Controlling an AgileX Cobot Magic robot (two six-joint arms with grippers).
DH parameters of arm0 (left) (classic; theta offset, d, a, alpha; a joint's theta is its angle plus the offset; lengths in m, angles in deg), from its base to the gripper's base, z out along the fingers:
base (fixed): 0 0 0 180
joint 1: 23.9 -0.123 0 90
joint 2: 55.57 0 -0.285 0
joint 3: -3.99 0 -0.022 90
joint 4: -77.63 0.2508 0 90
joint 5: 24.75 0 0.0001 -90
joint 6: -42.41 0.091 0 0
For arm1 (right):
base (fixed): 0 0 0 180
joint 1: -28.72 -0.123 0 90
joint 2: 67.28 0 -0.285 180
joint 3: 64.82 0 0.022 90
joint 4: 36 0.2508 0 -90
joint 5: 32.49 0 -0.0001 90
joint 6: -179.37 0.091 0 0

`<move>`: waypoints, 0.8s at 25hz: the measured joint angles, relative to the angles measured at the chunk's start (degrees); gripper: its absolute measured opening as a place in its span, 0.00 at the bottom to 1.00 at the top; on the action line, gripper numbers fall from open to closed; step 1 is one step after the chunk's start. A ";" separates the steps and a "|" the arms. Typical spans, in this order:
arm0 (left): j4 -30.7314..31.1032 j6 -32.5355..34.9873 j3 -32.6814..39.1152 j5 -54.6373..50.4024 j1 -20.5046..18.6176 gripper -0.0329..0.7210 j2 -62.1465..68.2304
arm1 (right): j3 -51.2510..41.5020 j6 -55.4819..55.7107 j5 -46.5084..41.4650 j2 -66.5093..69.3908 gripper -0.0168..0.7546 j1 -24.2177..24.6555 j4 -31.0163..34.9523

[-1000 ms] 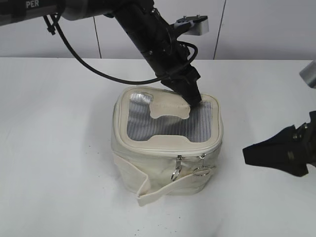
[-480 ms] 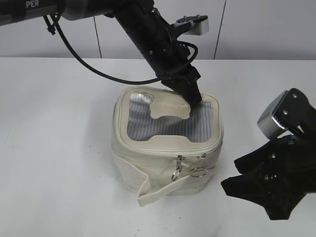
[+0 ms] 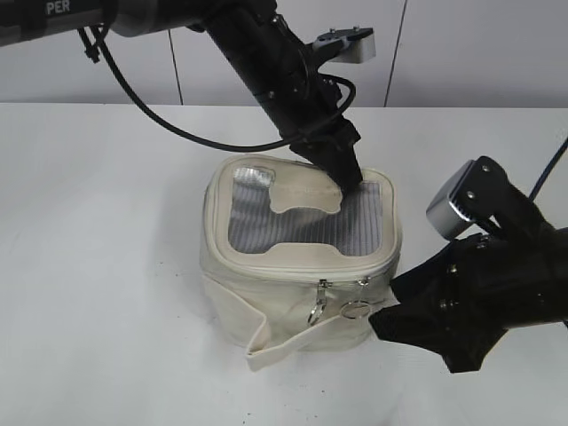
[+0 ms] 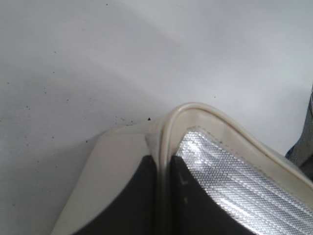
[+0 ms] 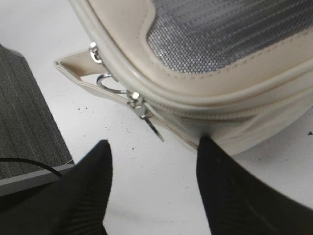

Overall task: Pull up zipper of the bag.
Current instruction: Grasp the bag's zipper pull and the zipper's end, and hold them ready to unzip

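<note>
White worktop w/ bag mid: L pincer clamping lid rim, R pincer wide open, empty, nearing zipper pull; next, grip ring.

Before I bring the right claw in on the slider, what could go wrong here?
1. Two sliders sit close together, and the strap runs right behind them; the open right claw could catch the wrong pull or the strap.
2. The nearer pull shows edge-on, so the fingers may slip off.
3. The left claw pins only the bag's far lid rim, so pulling may drag the bag.
</note>
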 joint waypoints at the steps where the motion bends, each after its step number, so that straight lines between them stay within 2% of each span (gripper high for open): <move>1: 0.00 0.00 0.00 0.00 0.00 0.10 0.00 | 0.37 -0.52 -0.24 0.91 0.59 0.00 0.14; 9: 0.39 0.00 0.00 -0.12 -0.27 0.10 0.00 | 3.51 -1.81 -2.96 7.60 0.58 0.00 0.57; 15: 0.23 0.15 -0.04 -0.37 -0.28 0.10 -0.04 | 4.72 -2.00 -8.56 8.49 0.40 -0.06 1.55; 17: 0.18 0.10 -0.04 -0.37 -0.28 0.10 -0.04 | 5.18 -0.88 -11.19 8.44 0.37 -0.24 1.92; 20: 0.18 0.10 -0.04 -0.37 -0.28 0.10 -0.04 | 5.19 3.05 -11.57 8.02 0.36 -0.24 -1.46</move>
